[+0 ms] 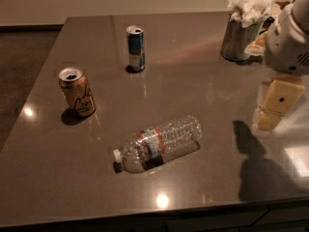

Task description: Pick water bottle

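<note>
Nearest the front edge of the counter (212,86) lies the water bottle (159,143), on its side and touching nothing else. Its long axis runs from 8 o'clock to 2 o'clock in the view: the white cap points to 8 o'clock, toward the front left corner, and the ribbed base points to 2 o'clock. The label band sits nearer the cap end.

Farther back and far to the right, the hand (276,105) hangs above the counter at the frame's 3 o'clock edge, below the white arm casing (287,42). It holds nothing, and whether it is released or clenched I cannot tell. Its shadow (251,163) falls on the counter between it and the front edge.

From the hand, the bottle lies at about 8 o'clock, well apart, and the base is the end turned toward it. In my judgement the reach must travel left and forward, and the hand should close across the ribbed body, so its grip line wants to sit along 11 to 5 o'clock, square to the bottle's axis. A round bottle lying flat may roll if nudged off centre.

At 10 o'clock from the bottle stands an orange can (77,92), upright. Beyond it stands a blue can (135,48), and at the far right a tin of tissues (236,37); all are well away from the reach
</note>
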### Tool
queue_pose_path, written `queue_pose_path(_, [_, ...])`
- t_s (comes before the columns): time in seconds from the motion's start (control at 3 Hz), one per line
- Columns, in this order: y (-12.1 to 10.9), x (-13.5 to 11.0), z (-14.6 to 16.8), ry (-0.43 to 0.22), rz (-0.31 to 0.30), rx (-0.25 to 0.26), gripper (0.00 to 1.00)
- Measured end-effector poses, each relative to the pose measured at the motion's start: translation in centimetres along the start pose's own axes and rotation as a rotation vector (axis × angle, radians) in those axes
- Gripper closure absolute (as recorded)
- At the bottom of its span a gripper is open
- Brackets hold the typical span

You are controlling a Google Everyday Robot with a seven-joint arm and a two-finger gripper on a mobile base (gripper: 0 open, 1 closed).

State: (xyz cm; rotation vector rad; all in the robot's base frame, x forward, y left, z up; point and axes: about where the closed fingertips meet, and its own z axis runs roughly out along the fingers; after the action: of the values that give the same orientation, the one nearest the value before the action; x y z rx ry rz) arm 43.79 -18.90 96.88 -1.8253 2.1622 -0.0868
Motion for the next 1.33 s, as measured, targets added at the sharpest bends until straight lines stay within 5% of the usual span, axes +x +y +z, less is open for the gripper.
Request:
queue_pose_path(0.67, [2.5,-5.3,5.4,-0.057,-0.208,-0.105,0.0])
queue_pose_path(1.33, [3.9,-8.8,10.4,-0.074,-0.337,-0.188,0.0])
